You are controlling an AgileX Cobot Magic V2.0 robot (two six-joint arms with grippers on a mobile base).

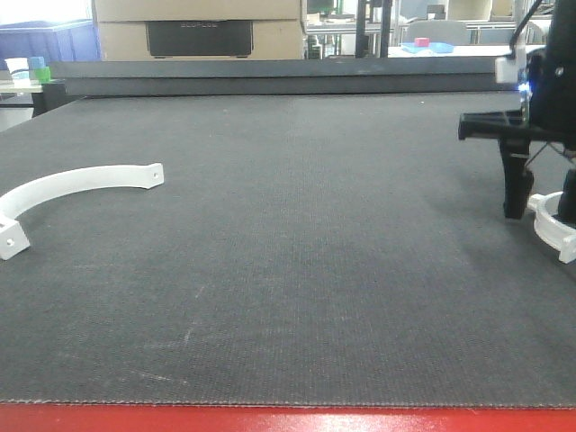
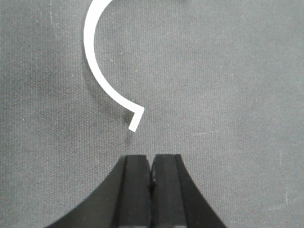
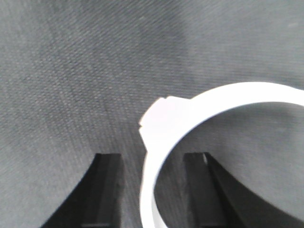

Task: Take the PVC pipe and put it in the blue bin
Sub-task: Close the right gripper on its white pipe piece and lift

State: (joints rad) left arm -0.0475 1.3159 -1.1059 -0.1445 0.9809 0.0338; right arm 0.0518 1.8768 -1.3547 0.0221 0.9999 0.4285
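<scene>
- Dark grey textured counter [image 1: 297, 225]: a wide bare stretch runs across the middle, with a red front edge [image 1: 288, 419] and a raised grey ledge [image 1: 270, 83] at the back. We see no blue bin on it. The blue shapes beyond the ledge are too far off to identify.
- Long, shallow thin white arc with holed end tabs [image 1: 81, 183]: it lies far left, well apart from the work, and is not our target. The left gripper [image 2: 152, 161] hovers just short of its end, fingers pressed together.
- Small white plastic half-ring PVC pipe [image 3: 228, 97]: it lies flat at the counter's far right.
- Right gripper [image 3: 151, 159]: its fingers are spread astride the band just below the squared tab, one inside the curve and one outside. Neither touches the band.
- Our judgement: close squarely on the band, not the tab, so that it cannot pivot. Lift straight up before carrying, and stay clear of the right margin.
</scene>
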